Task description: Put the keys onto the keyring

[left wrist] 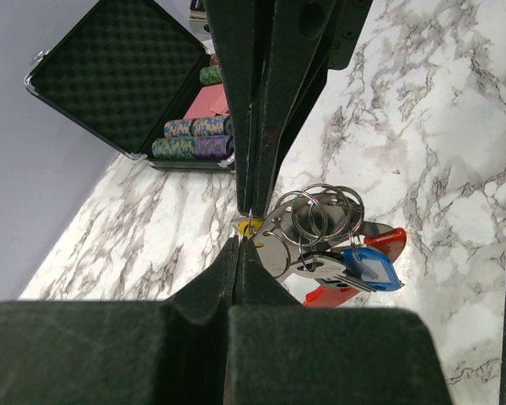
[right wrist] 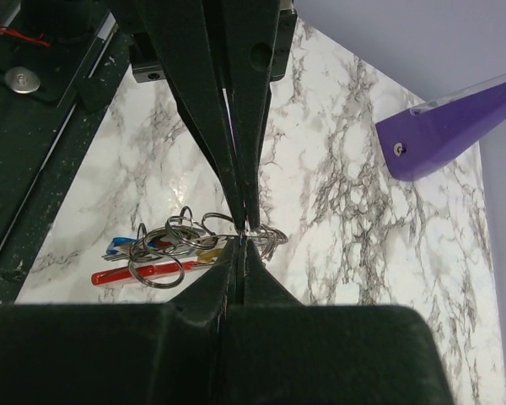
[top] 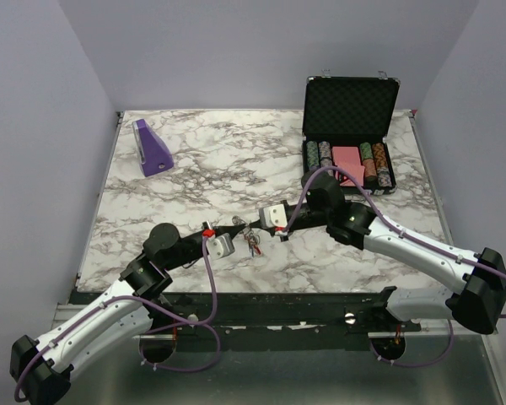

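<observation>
Both arms meet over the middle of the marble table (top: 211,164), with the keyring (left wrist: 316,221) caught between their tips.

The left gripper (left wrist: 247,221) has its fingers pressed together on the yellow key (left wrist: 250,226), whose head just peeks out at the tips. The right gripper (right wrist: 243,229) is pinched tight on a thin metal loop of the keyring. The bunch, with its red crescent (left wrist: 381,240) and a blue key (left wrist: 373,268), dangles right beside both tips, well apart from the open poker chip case (top: 350,105).
</observation>
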Motion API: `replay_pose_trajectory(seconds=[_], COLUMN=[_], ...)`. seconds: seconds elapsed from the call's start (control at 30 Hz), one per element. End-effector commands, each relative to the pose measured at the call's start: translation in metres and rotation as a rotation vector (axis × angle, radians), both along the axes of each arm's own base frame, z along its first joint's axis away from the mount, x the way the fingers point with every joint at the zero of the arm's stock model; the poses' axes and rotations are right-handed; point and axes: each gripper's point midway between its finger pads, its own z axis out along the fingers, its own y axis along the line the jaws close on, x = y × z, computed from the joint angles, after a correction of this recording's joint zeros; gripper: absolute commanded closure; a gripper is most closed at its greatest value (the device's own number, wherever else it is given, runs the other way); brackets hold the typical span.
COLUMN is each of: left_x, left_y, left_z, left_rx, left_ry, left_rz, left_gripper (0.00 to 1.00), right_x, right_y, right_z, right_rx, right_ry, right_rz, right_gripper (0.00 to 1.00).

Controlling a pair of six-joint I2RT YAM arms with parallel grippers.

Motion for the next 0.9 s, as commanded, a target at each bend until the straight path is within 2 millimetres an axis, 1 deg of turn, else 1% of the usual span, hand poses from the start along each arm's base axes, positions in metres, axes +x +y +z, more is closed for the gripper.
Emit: replay_pose_trajectory(seconds=[0.0, 0.47, 0.87], left_x=[0.003, 0.01, 0.011], left_y=[0.0, 0.002, 0.003], left_z=[0.027, 0.028, 0.036], left_rx=[-0.05, -0.054, -0.091], left_ry=[-0.026, 0.045, 0.088], left_rz=[0.021, 0.066, 0.091], left_gripper=[1.0, 1.0, 1.0], right_x=[-0.008, -0.012, -0.012], right_y=[0.003, 0.0, -0.006], right_z=[0.0, -0.005, -0.011], right_rx=[-0.011, -0.034, -0.053], right_ry=[-0.034, -0.1, -0.159], right_rz=[0.058, 0.104, 0.116], right_gripper=[1.0, 0.99, 1.0])
